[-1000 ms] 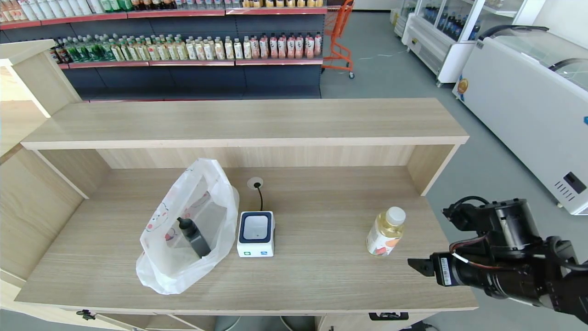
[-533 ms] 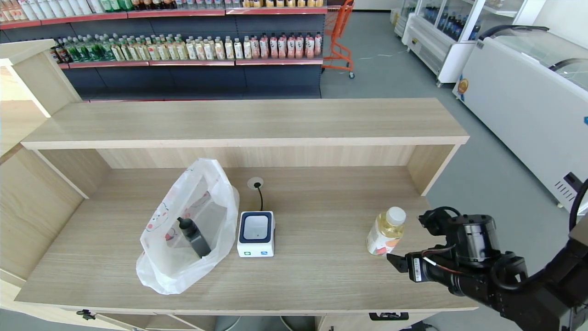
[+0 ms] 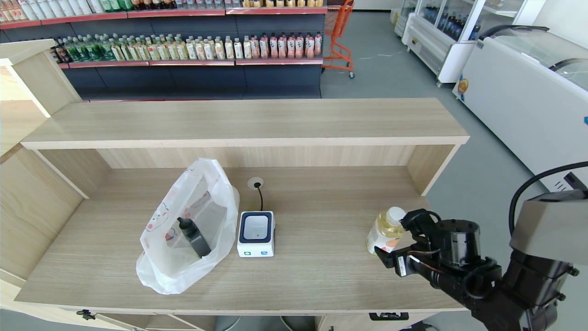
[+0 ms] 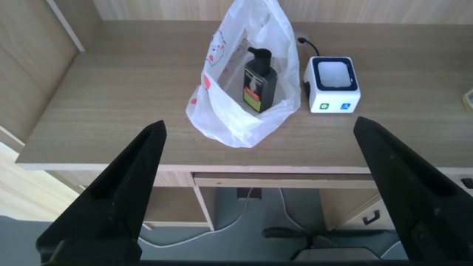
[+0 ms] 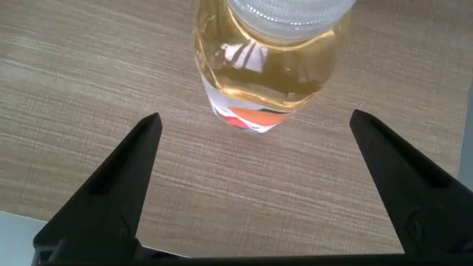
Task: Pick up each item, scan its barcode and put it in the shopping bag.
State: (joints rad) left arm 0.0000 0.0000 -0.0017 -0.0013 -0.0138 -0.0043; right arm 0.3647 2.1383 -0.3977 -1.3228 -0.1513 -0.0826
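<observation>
Pale wood-grain tabletop (image 3: 321, 276) with a raised back shelf carries everything, and the biggest thing on it is a white, see-through plastic shopping bag (image 3: 156, 271) with a cartoon print, standing open towards the robot's left. Next in bulk come the two black hands: the right hand (image 5: 256, 122) sits low at the tabletop's right end with its fingers spread wide open, gripping nothing, and the left hand (image 4: 259, 127) hangs off the near edge, well apart from the bag, likewise spread open and holding nothing. Just beside the bag on its right stands a white box-shaped barcode scanner (image 3: 256, 233) with a dark-framed window, its black cable running to a hole behind it. Smaller, a clear plastic bottle of yellow drink with a white cap (image 3: 386, 230) stands upright directly ahead of the right hand's gap, touching neither finger as far as shows. Last, a black pump bottle (image 3: 195, 238) leans inside the bag
</observation>
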